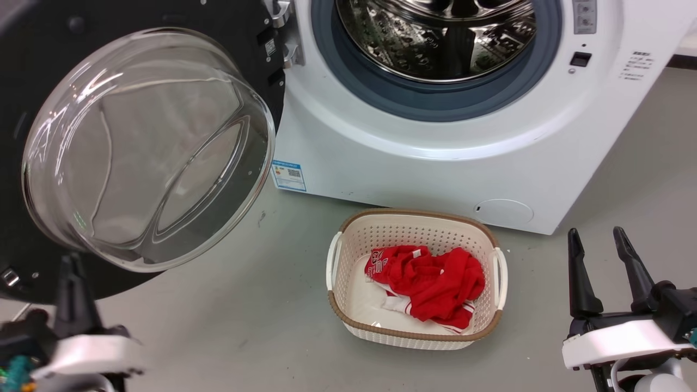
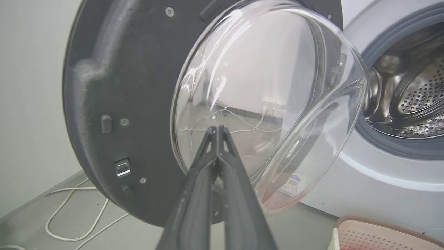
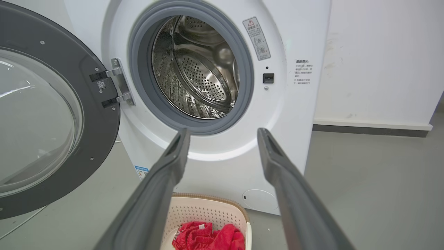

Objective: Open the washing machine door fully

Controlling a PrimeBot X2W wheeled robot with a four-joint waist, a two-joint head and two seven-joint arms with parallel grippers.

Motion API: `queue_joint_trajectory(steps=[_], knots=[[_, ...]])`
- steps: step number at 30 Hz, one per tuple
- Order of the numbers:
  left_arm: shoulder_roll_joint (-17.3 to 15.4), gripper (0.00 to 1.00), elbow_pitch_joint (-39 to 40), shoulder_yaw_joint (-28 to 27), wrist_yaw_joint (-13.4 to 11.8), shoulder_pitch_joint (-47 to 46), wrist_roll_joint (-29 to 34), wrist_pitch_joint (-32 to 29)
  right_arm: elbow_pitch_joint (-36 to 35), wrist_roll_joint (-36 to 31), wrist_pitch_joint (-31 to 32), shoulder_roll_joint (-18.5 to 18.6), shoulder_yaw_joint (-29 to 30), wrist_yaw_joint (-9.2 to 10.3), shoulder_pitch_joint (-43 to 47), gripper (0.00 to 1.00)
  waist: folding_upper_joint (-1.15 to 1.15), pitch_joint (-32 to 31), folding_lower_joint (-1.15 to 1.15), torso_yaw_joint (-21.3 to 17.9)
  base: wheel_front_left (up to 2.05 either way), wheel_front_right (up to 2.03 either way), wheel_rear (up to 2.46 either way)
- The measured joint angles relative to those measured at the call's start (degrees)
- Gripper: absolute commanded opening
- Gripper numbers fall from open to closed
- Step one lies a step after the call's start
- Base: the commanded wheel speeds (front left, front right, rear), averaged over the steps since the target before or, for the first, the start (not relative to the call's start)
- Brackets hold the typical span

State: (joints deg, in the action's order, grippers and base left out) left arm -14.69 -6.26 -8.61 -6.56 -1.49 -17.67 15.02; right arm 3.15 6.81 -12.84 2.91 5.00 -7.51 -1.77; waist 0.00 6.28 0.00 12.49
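The washing machine door [image 1: 147,147] stands swung wide to the left on its metal hinge [image 1: 283,32], its clear glass bowl bulging toward me inside a black ring [image 2: 114,104]. The white washing machine [image 1: 435,163] shows its grey rubber ring and bare steel drum [image 3: 197,73]. My left gripper [image 2: 216,129] is shut with nothing in it, just in front of the door's glass bowl [image 2: 263,97]; I cannot tell whether it touches. It sits at the lower left [image 1: 73,267]. My right gripper [image 1: 599,245] hangs open at the lower right, away from the machine, fingertips [image 3: 182,139] spread.
A beige perforated laundry basket [image 1: 337,256] with red clothing [image 1: 430,283] stands on the grey floor before the machine. A white cable [image 2: 69,222] lies on the floor left of the door. A white wall [image 3: 381,59] rises right of the machine.
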Motion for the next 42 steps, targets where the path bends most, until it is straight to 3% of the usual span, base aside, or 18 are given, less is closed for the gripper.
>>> queue_joint_trajectory(steps=[5, 6, 8, 9, 24, 42], knots=[[4.0, 0.0, 4.2, 2.7, 2.0, 3.0, 2.4, 0.0, 0.1, -0.1, 0.0, 0.0, -0.2, 0.0, 0.1, 1.0, 0.0, -0.8, 0.0, -1.2, 0.0, 0.0, 0.0], [4.6, 0.08, 4.6, 3.3, 2.5, 3.2, 3.0, 0.0, 0.1, -0.2, 0.0, 0.0, -0.3, 0.0, 0.2, 1.0, 0.0, -0.9, 0.0, -1.5, 0.0, 0.0, 0.0], [5.8, 0.87, 5.1, 4.9, 3.0, 3.4, 4.4, 0.0, 0.1, -0.8, 0.3, 0.0, -0.7, 0.0, 0.5, 1.0, 0.0, -1.2, 0.0, -2.1, 0.0, 0.0, 0.0], [6.4, 1.0, 5.3, 5.6, 3.3, 3.4, 5.1, 0.0, 0.0, -0.8, 0.3, 0.0, -0.8, 0.0, 0.5, 1.0, 0.0, -1.4, 0.0, -2.4, 0.0, 0.0, 0.0], [7.7, 1.0, 3.1, 10.6, 7.4, -4.7, 11.0, 0.0, -1.4, -3.1, 1.3, 0.0, 0.5, 0.0, 1.1, 1.0, 0.0, -2.9, 0.0, -8.5, 0.0, 0.0, 0.0], [9.6, 1.0, 1.0, 9.8, 8.7, -4.7, 11.5, 0.0, -1.3, -2.7, 1.7, 0.0, 0.5, 0.0, 1.9, 1.0, 0.0, -3.1, 0.0, -11.4, 0.0, 0.0, 0.0]])
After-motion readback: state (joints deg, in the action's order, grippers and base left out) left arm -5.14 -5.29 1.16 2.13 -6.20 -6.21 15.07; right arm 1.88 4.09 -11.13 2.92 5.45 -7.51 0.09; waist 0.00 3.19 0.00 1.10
